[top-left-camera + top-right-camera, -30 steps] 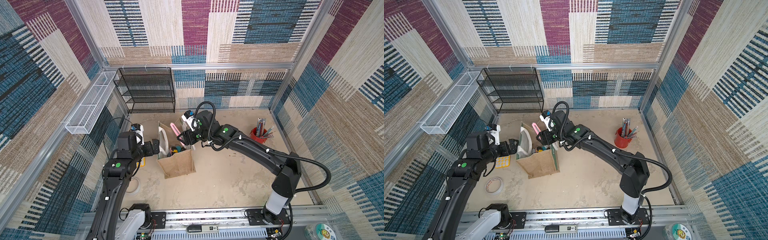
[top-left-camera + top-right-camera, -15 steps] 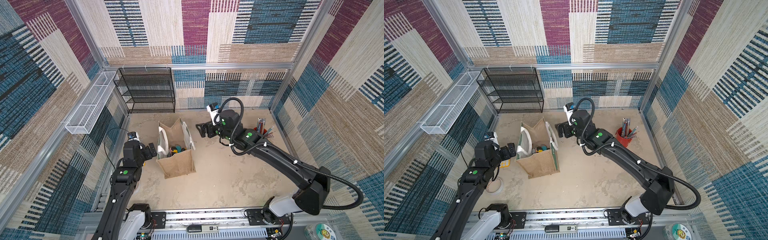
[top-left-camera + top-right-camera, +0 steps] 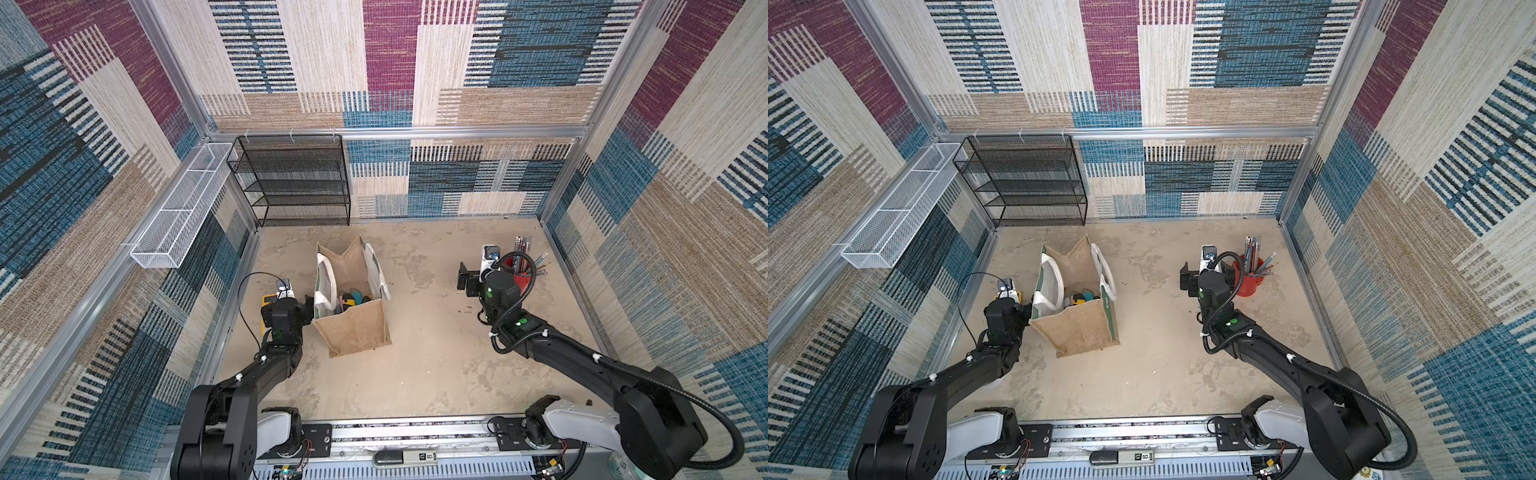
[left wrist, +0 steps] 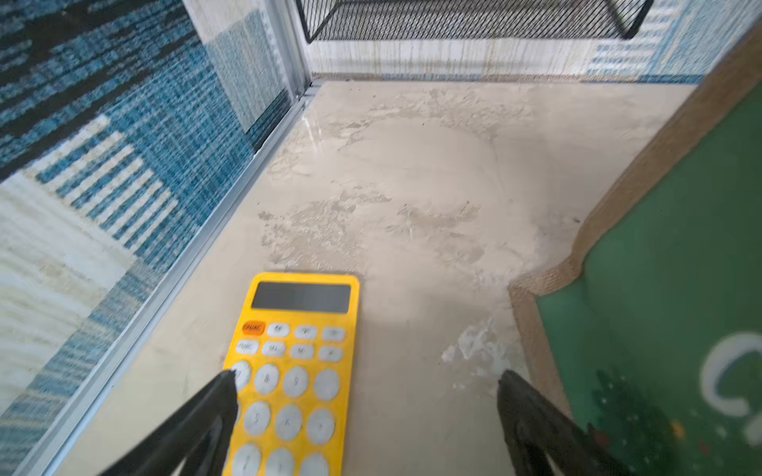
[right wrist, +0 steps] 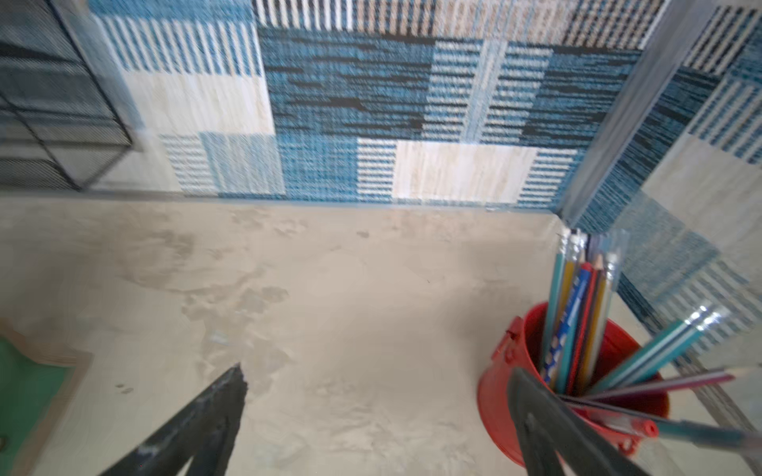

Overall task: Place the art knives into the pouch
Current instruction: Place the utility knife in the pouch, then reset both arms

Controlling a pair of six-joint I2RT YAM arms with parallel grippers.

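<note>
The pouch [image 3: 353,328], a tan jute tote with white rope handles, stands open left of the floor's middle in both top views [image 3: 1077,328]. Several small coloured items lie in it; I cannot tell the art knife apart among them. My left gripper [image 4: 367,377] is open and empty, low beside the pouch's green face [image 4: 668,313], with one fingertip over a yellow calculator [image 4: 297,329]. Far to the right, my right gripper [image 5: 377,371] is open and empty above bare floor, next to a red cup [image 5: 501,395] of pencils. The pouch's green corner [image 5: 24,387] shows at that view's edge.
The yellow calculator [image 3: 268,300] lies by the left wall. The red pencil cup [image 3: 524,279] stands near the right wall. A black mesh rack [image 3: 299,183] fills the back left corner. A white wire basket [image 3: 178,216] hangs on the left wall.
My right arm has swung from above the pouch to the right, beside the red cup, and the pink item it held no longer shows in it. My left arm drew back and lower.
</note>
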